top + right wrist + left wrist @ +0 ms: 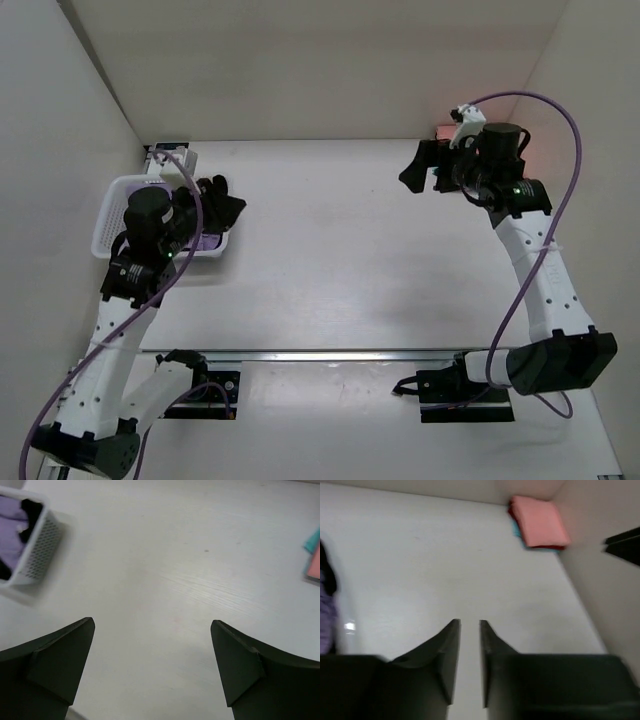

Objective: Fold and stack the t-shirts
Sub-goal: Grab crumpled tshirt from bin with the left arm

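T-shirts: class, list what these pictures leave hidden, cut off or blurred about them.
1. Top view: the right tool covers all but a sliver of the salmon-pink shirt.
2. Top view: the left arm hides most of what lies in the basket.
3. Right wrist view: the teal shirt is cut off by the right edge.
4. Left wrist view: the lilac shirt is blurred and cut by the left edge.
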`<state>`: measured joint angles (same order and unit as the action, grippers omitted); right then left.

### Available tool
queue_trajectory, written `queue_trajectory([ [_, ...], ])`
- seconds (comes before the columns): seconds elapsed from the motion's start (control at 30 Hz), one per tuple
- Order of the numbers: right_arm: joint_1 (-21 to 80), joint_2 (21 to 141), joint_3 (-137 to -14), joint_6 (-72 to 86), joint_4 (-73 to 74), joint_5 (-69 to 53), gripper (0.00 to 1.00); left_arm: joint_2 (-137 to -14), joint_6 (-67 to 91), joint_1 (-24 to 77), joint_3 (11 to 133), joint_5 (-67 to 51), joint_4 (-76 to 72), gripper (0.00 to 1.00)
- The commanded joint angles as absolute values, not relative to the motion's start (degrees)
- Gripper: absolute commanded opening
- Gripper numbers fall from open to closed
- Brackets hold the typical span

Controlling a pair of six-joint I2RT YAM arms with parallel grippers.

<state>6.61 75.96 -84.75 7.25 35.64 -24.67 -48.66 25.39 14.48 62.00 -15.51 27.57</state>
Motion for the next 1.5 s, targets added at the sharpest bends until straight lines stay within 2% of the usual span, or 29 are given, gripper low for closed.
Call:
queue_trajectory([
  [0.0,1.5,70.0,-79.8,-0.4,31.9,-13.7,0.99,-56.5,17.9,12.3,65.0,-5.7,31.2,0.26],
  [0.03,0.1,69.2,-77.5,1.4,28.9,-17.3,0.98,-57.6,17.5,11.9,66.8,-2.3,32.9,0.23],
  [0.07,-2.5,68.4,-76.0,2.1,27.4,-19.8,0.86,-60.5,18.6,10.0,69.1,-0.2,34.4,0.3],
  [0.1,-3.3,68.4,-75.4,2.1,27.9,-20.0,0.5,-64.2,18.3,6.7,72.1,-1.8,37.0,0.47],
  [0.13,-2.9,68.6,-76.5,0.9,28.9,-19.5,0.16,-67.6,20.1,3.5,73.7,-4.0,39.8,0.47],
  [0.17,-1.9,69.3,-77.1,0.5,31.0,-15.7,0.0,-68.5,22.0,3.0,75.3,-0.8,40.9,0.48],
  [0.2,-0.6,69.5,-77.2,-1.2,31.9,-13.9,0.0,-69.7,23.9,1.0,75.8,-0.6,40.4,0.4],
  [0.23,-0.4,69.3,-77.0,-2.2,32.2,-13.3,0.0,-70.9,26.9,0.0,76.4,-0.1,41.0,0.29],
  [0.27,1.0,68.5,-75.9,-1.6,31.8,-13.4,0.0,-72.3,27.9,-1.9,78.1,1.5,42.5,0.23],
  [0.3,0.4,67.6,-74.8,-1.1,30.7,-16.4,0.0,-74.5,28.9,-2.3,79.9,1.8,42.6,0.13],
  [0.33,-1.3,66.7,-74.6,-0.2,29.5,-18.0,0.0,-76.8,29.9,-3.1,80.8,2.7,43.1,0.14],
  [0.37,-2.3,66.0,-73.2,3.7,28.8,-21.1,0.12,-77.8,30.4,-4.2,82.2,3.4,43.9,0.17],
  [0.4,-3.9,65.0,-71.8,5.8,27.8,-22.5,0.54,-80.0,31.3,-4.8,83.1,3.6,43.1,0.33],
  [0.43,-4.6,64.3,-71.8,5.7,27.3,-22.1,0.71,-81.9,31.6,-5.5,83.4,3.9,42.8,0.54],
  [0.47,-4.3,64.0,-71.3,4.4,27.6,-21.6,0.7,-83.7,32.3,-5.7,83.6,5.6,42.2,0.61],
  [0.5,-3.7,63.3,-71.1,3.0,27.5,-19.8,0.72,-84.5,32.3,-6.1,83.6,5.9,41.2,0.61],
  [0.57,-3.9,63.2,-70.8,1.8,28.7,-18.7,0.56,-88.4,32.9,-6.0,83.6,6.3,41.2,0.63],
  [0.6,-4.7,63.3,-71.1,1.8,29.0,-19.5,0.55,-89.2,32.8,-6.3,84.0,7.3,42.2,0.64],
  [0.7,-6.2,62.6,-69.7,2.2,28.3,-19.8,0.61,-95.1,32.5,-5.2,85.1,8.3,42.9,0.71],
  [0.77,-7.0,62.4,-69.1,2.5,28.0,-20.2,0.61,-98.9,33.5,-4.7,85.4,10.2,43.4,0.73],
  [0.93,-7.9,63.9,-69.5,3.5,27.7,-21.5,0.62,-103.9,35.2,-4.3,84.5,13.4,40.5,0.75],
  [1.03,-7.4,65.3,-70.1,3.3,28.0,-21.4,0.62,-107.2,35.3,-3.8,85.7,14.7,41.2,0.73],
  [1.17,-6.7,66.8,-70.6,3.2,27.9,-22.1,0.62,-110.6,35.1,-3.8,86.1,14.9,41.9,0.59],
  [1.27,-6.1,67.2,-71.3,2.9,27.6,-22.3,0.61,-111.4,35.2,-3.9,83.8,14.2,41.8,0.57],
  [1.33,-6.3,67.6,-71.2,3.3,27.2,-22.4,0.61,-111.2,35.1,-4.1,81.8,13.1,40.4,0.43],
  [1.4,-5.8,68.2,-71.2,3.9,27.2,-22.7,0.58,-110.4,35.6,-4.1,81.7,13.1,40.3,0.07],
  [1.43,-5.5,67.8,-71.5,4.0,27.0,-22.2,0.59,-109.4,36.0,-3.9,82.3,13.6,41.0,0.0],
  [1.47,-5.4,67.8,-71.5,4.0,26.7,-22.8,0.57,-109.1,36.0,-3.8,84.4,15.1,41.6,0.0],
])
